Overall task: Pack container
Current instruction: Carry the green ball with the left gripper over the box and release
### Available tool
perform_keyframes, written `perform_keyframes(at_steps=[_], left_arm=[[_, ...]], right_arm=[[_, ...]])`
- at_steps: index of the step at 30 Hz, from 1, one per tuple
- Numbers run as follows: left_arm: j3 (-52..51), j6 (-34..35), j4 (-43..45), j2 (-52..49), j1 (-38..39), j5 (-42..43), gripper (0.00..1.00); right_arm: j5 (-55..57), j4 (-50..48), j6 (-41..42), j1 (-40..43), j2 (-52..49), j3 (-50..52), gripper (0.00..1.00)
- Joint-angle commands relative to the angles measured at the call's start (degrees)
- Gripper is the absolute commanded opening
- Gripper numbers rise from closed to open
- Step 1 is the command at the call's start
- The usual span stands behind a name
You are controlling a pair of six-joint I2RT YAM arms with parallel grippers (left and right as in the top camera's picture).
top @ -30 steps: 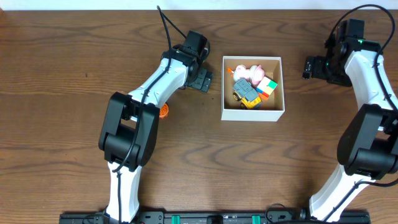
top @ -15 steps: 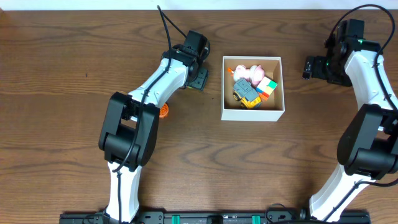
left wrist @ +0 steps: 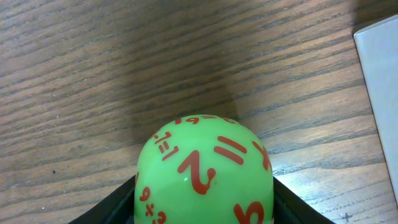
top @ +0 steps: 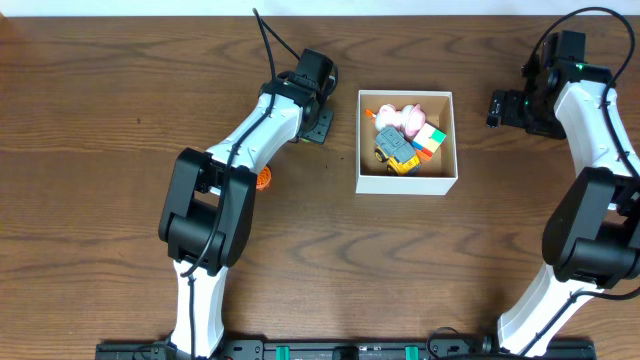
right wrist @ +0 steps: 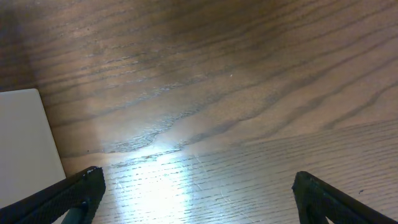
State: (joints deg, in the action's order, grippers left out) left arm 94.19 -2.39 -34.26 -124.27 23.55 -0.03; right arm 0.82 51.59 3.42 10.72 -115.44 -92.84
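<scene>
The container point(top: 405, 184) holds toys point(top: 404, 141). Just left of it, the left gripper point(top: 320, 124) pinches a green ball point(left wrist: 204, 167) printed with red numbers, of which a "2" reads clearly. The right gripper point(right wrist: 198, 190) is right of the container, fingers spread wide.

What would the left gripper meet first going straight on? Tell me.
Probably just bare table: the left gripper, shut on the green ball, points past the box off to one side.
</scene>
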Motion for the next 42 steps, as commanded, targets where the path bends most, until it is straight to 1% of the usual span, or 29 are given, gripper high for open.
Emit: perform_keyframes(at_steps=[1, 4, 11, 16, 20, 27, 32, 42], left_arm=[[1.2, -1.0, 0.1, 4.2, -0.3, -0.7, 0.54], [1.3, -1.0, 0.1, 7.9, -0.3, -0.7, 0.54], [1.3, 0.8, 0.1, 19.8, 0.9, 0.0, 0.54], [1.3, 0.8, 0.6, 24.9, 4.3, 6.8, 0.54], [1.3, 0.8, 2.3, 24.8, 8.2, 12.6, 0.54], [1.3, 0.8, 5.2, 22.8, 14.9, 12.7, 0.54], [1.2, 0.8, 5.7, 19.9, 17.9, 12.7, 0.54], [1.2, 0.7, 8.3, 12.9, 19.5, 12.7, 0.56]], right_arm=[[-0.2, 0.0, -0.5, 0.5, 0.0, 0.3, 0.99], [-0.2, 0.0, -0.5, 0.5, 0.0, 0.3, 0.99], [-0.2, 0.0, -0.5, 0.5, 0.0, 0.3, 0.99], [-0.2, 0.0, -0.5, 0.5, 0.0, 0.3, 0.99], [-0.2, 0.0, -0.5, 0.5, 0.0, 0.3, 0.99], [-0.2, 0.0, -0.5, 0.5, 0.0, 0.3, 0.99], [-0.2, 0.0, -0.5, 0.5, 0.0, 0.3, 0.99], [-0.2, 0.0, -0.5, 0.5, 0.0, 0.3, 0.99]])
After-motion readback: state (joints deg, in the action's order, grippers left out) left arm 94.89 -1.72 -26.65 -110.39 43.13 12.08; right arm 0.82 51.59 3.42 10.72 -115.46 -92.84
